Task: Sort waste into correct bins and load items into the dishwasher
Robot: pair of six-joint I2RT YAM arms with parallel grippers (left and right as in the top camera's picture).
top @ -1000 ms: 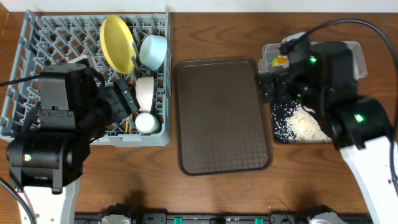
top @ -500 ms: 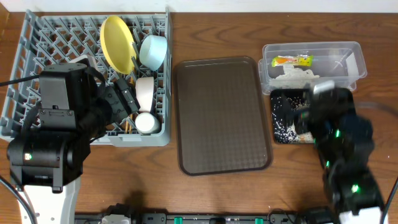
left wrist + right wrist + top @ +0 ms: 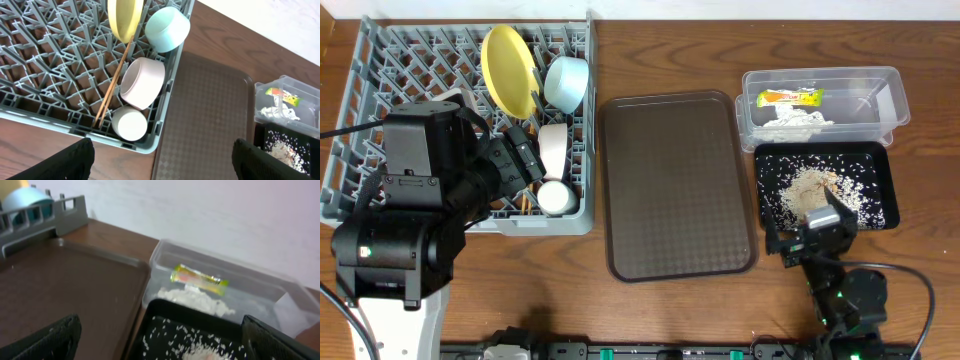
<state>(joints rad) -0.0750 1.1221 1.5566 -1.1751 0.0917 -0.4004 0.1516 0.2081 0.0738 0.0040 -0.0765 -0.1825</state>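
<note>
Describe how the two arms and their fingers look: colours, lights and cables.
Both arms are black and boxy. The left arm has a white lower link, a green light and a thin black cable. The right arm also carries a green light and a black cable. The left fingers and right fingers are plain black.

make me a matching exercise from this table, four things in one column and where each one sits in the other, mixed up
Things:
1. yellow plate
2. snack wrapper
3. rice scraps
4. brown serving tray

Places:
A. in the black tray
B. standing on edge in the grey rack
C. flat on the table, between the rack and the tub
D. in the clear tub

Pairs: 1-B, 2-D, 3-A, 4-C
</note>
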